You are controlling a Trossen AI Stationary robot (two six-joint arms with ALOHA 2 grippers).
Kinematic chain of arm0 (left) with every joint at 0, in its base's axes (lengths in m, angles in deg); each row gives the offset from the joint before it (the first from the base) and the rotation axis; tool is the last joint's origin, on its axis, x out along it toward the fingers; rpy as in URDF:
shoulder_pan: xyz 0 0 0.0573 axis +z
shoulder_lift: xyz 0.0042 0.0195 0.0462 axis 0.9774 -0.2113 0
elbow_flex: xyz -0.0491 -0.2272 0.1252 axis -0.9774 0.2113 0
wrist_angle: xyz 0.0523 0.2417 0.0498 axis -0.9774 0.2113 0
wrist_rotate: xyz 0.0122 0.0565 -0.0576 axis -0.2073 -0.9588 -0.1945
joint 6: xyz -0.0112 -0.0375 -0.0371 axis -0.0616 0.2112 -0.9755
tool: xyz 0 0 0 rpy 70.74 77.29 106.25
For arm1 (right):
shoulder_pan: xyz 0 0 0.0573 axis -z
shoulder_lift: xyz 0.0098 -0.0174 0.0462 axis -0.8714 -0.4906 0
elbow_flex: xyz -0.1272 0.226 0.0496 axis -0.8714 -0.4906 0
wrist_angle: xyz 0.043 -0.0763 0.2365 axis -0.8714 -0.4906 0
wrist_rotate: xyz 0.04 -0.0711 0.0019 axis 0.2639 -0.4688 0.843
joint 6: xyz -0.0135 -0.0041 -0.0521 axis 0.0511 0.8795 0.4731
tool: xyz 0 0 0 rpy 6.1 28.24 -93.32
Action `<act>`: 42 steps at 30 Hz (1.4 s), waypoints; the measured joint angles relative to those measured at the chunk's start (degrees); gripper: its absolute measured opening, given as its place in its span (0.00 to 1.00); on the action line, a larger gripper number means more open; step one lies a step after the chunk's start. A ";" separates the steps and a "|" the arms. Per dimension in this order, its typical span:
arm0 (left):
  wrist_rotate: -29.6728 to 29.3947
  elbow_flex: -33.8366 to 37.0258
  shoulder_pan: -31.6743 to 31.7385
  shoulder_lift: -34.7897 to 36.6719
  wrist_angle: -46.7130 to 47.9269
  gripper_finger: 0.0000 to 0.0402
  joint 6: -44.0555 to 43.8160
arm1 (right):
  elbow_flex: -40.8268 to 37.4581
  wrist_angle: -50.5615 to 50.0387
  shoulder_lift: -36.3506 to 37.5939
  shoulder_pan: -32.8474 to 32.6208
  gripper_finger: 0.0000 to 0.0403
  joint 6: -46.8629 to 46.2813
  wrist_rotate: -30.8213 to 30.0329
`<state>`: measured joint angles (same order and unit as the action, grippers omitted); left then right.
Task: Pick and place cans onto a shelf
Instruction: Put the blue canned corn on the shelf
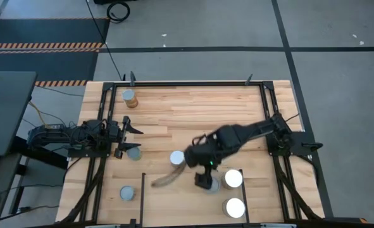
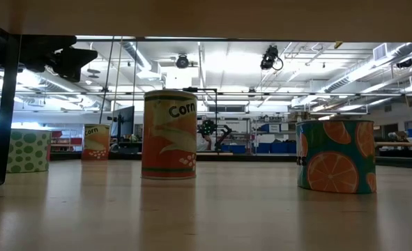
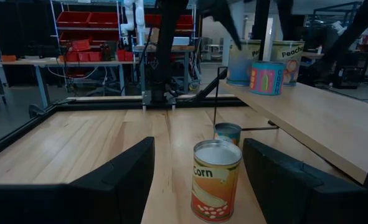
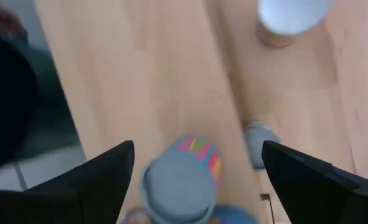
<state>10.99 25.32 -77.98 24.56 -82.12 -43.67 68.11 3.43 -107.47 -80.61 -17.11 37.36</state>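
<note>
Black and bulky, the right arm fills the middle of the high view, reaching from the table's right edge toward the near side. Its right gripper point(image 1: 207, 182) points down over the shelf point(image 1: 180, 206), fingers spread wide around a grey-topped can point(image 1: 212, 185) without closing on it. Just beside it stand two white-topped cans point(image 1: 233, 178) point(image 1: 235, 207). Another white-topped can point(image 1: 177, 158) sits just left of the arm. At the left edge the left gripper point(image 1: 127, 139) waits with fingers apart, a grey-topped can point(image 1: 134, 152) next to it. One more stands near the front left point(image 1: 127, 192), and a tan-sided one point(image 1: 130, 98) at the far left corner.

Low view — a corn can point(image 2: 169, 135) is upright at centre, an orange-slice can point(image 2: 335, 155) to the right, a green-dotted can point(image 2: 29, 150) and a small one point(image 2: 97, 141) to the left.

Left wrist view — the corn can point(image 3: 216, 180) stands between the open fingers point(image 3: 118, 180), untouched, and three cans show on the shelf point(image 3: 320, 118).

Right wrist view: the parted fingers point(image 4: 103, 171) flank a grey-topped, bright-striped can point(image 4: 180, 180), with gaps on both sides.
</note>
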 joint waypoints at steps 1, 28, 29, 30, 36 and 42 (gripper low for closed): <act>-0.01 0.00 0.01 0.00 0.00 0.62 -0.02 | -0.03 -0.52 0.13 0.66 0.89 0.56 0.67; -0.01 0.00 -0.01 0.00 0.00 0.62 -0.01 | -10.42 0.31 0.29 -4.79 0.87 16.75 -9.17; 0.01 0.00 0.01 -0.01 0.00 0.62 -0.01 | -10.42 0.61 0.29 -4.75 0.87 16.75 -9.21; -0.01 0.00 0.00 0.01 0.00 0.62 0.00 | -10.44 0.70 0.29 -4.75 0.87 16.71 -9.23; -0.01 0.00 0.00 0.01 0.00 0.62 -0.02 | -10.44 -1.55 0.33 -4.73 0.87 15.66 -9.39; -0.01 0.00 -0.01 -0.01 0.00 0.62 -0.01 | -10.44 -1.90 0.33 -4.70 0.87 15.03 -9.36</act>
<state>10.99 25.32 -77.98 24.56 -82.12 -43.68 57.67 1.53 -107.14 -85.31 -2.08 27.99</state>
